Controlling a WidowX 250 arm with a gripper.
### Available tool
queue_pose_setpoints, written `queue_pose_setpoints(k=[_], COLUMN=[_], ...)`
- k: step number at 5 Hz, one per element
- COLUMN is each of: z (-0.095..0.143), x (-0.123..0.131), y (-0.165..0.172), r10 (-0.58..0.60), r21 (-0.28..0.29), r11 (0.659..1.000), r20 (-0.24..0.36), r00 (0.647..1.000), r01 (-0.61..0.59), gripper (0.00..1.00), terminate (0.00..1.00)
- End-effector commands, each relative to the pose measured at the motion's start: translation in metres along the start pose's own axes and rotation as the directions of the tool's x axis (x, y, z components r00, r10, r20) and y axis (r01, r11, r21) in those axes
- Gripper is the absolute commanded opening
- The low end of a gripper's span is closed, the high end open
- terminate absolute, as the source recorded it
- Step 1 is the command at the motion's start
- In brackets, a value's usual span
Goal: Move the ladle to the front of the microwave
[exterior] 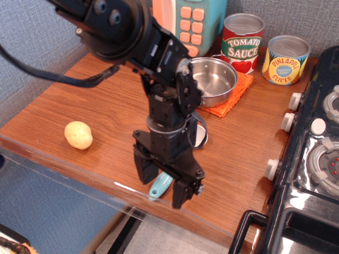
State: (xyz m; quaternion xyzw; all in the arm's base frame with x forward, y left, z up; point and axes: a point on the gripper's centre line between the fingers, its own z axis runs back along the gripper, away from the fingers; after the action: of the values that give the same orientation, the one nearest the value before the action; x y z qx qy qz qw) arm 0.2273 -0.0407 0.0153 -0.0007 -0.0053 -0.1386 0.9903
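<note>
Straddling the ladle's (162, 185) light blue handle, the gripper (165, 186) hangs spread wide, one finger on each side, gripping nothing. That ladle lies near the table's (90, 100) front edge, well apart from the microwave (204, 21), right of the potato (78, 134).

The gripper (162, 186) hangs over the ladle's (160, 186) blue handle at the front edge of the table (69, 100), one finger on each side. Left of the arm the wood is bare up to the microwave (185, 24), except for a potato (78, 134). To the right, the steel pot (212, 80) on its orange mat (233, 95), two cans (242, 41) and the black stove (312, 153) block the way.
</note>
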Motion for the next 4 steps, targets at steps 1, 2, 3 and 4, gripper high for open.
queue_pose_setpoints(k=[1, 2, 3, 4], z=[-0.0146, -0.0169, -0.0152, -0.0132], x=[0.0016, 0.0012, -0.0003, -0.0020], y=[-0.0030, -0.0032, -0.0022, -0.0015], r10=[0.082, 0.071, 0.075, 0.085], r21=[0.039, 0.044, 0.041, 0.029], r11=[0.996, 0.997, 0.996, 0.996], r20=[0.016, 0.013, 0.015, 0.008], r00=[0.996, 0.997, 0.997, 0.996], r01=[-0.083, -0.071, -0.076, -0.085], gripper=[1.00, 0.00, 0.00, 1.00], terminate=[0.00, 0.00, 0.00, 0.00])
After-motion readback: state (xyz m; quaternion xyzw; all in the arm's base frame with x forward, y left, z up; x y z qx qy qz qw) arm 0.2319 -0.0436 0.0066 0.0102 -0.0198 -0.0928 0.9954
